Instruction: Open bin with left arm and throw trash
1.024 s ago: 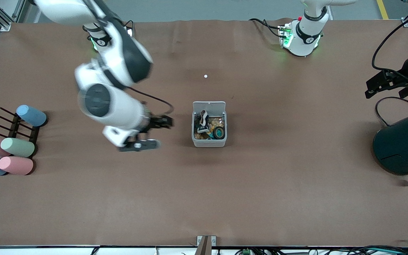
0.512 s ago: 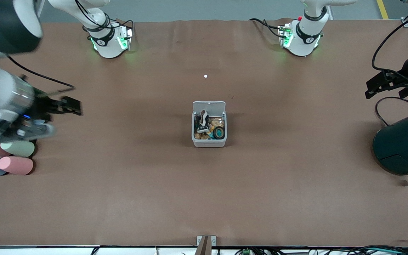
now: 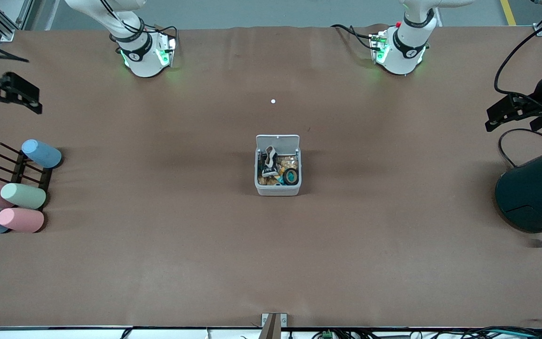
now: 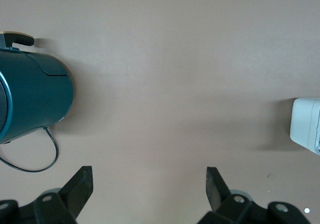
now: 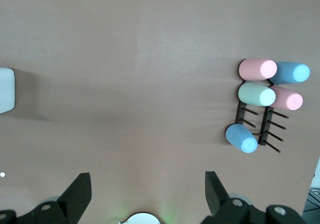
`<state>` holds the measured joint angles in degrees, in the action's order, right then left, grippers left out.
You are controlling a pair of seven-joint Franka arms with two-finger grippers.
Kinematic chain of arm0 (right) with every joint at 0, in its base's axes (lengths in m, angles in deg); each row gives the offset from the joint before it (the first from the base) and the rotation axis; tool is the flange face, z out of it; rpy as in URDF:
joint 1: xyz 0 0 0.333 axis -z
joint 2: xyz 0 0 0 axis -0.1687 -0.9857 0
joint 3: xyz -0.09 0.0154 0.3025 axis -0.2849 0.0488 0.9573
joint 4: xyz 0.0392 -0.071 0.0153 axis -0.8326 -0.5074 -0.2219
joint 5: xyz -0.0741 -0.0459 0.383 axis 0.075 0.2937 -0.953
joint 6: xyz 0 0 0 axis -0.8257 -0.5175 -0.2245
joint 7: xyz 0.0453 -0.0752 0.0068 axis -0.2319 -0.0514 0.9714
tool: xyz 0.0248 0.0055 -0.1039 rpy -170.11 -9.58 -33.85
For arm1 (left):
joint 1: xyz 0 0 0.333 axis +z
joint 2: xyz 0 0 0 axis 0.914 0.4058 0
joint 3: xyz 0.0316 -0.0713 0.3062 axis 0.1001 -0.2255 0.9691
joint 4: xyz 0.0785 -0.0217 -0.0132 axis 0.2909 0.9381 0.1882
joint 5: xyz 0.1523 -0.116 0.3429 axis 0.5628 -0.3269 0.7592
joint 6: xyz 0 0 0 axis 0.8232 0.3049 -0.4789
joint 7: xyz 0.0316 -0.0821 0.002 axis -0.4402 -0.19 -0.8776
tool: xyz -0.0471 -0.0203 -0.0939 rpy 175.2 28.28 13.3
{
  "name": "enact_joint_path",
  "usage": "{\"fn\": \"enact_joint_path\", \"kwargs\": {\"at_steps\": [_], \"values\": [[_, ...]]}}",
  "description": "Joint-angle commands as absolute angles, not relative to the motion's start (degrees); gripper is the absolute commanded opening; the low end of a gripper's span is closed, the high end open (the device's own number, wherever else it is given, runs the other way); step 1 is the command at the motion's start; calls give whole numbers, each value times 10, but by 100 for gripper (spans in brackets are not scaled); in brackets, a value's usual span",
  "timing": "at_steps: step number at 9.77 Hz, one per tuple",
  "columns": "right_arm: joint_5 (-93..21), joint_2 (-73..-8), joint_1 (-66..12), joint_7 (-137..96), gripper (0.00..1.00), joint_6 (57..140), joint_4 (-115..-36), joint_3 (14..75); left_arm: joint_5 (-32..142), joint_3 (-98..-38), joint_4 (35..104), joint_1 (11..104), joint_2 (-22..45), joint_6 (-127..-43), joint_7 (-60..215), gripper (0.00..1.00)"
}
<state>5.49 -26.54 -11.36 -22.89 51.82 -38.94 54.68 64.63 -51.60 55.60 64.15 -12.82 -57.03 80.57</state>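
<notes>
A small open white box (image 3: 278, 189) stands mid-table. Inside lie a black foil packet (image 3: 269, 163), a black tape ring (image 3: 291, 176) and beige material (image 3: 267, 180) that may be the rubber-band loop. My right gripper (image 3: 26, 94) is open and empty, up over the right arm's end of the table; its wrist view (image 5: 146, 189) shows the box's edge (image 5: 6, 89). My left gripper (image 3: 490, 118) is open and empty, held up near the teal bin; its wrist view (image 4: 148, 184) also shows the box's edge (image 4: 306, 126).
A large dark teal bin (image 3: 537, 190) with a cable stands at the left arm's end, also seen in the left wrist view (image 4: 30, 99). Several pastel cylinders (image 3: 21, 195) and a black peg rack (image 3: 19, 167) lie at the right arm's end, also seen in the right wrist view (image 5: 270, 92).
My right arm has swung away from beside the box to the right arm's end of the table, gripper open and empty. The left arm and the box have not moved.
</notes>
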Motion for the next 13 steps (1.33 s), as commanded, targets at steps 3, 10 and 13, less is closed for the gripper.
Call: {"fn": "enact_joint_path", "kwargs": {"at_steps": [3,10,13], "values": [[17,-181,-113,-257,100,543,-489,525,639,-512,543,642,-124,-558,806,100],[23,-164,-113,-248,100,586,-524,524,643,-511,543,642,-124,-558,815,100],[23,-173,-109,-248,100,586,-514,524,642,-512,543,641,-123,-558,815,100]]}}
